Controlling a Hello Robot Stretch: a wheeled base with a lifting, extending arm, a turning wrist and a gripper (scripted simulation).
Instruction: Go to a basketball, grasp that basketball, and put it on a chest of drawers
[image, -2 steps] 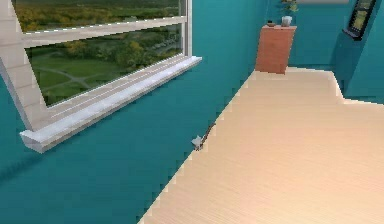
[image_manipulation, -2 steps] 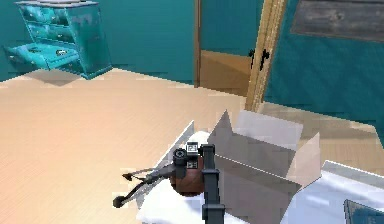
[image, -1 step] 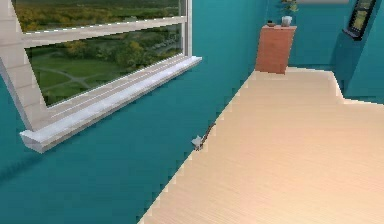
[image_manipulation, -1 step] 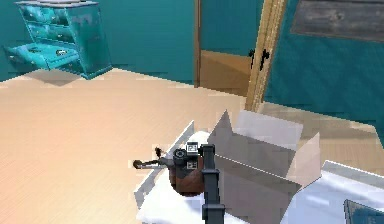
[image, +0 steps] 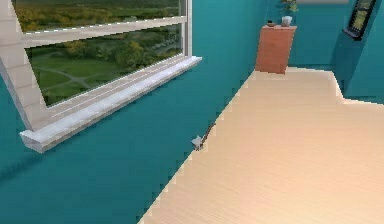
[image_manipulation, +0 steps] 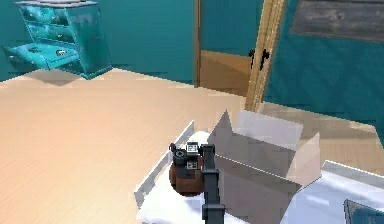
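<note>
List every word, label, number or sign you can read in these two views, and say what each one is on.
No text can be read.
Cardboard box: plain sides, no print seen.
Framed picture on the arm side view's wall: too blurred to read.
White squares on the arm: black marks, not readable as letters.
Dark frame on the forward view's wall: too small to tell.

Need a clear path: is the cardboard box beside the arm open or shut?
Open: the cardboard box has flaps standing up and outward, its inner walls visible.
</note>
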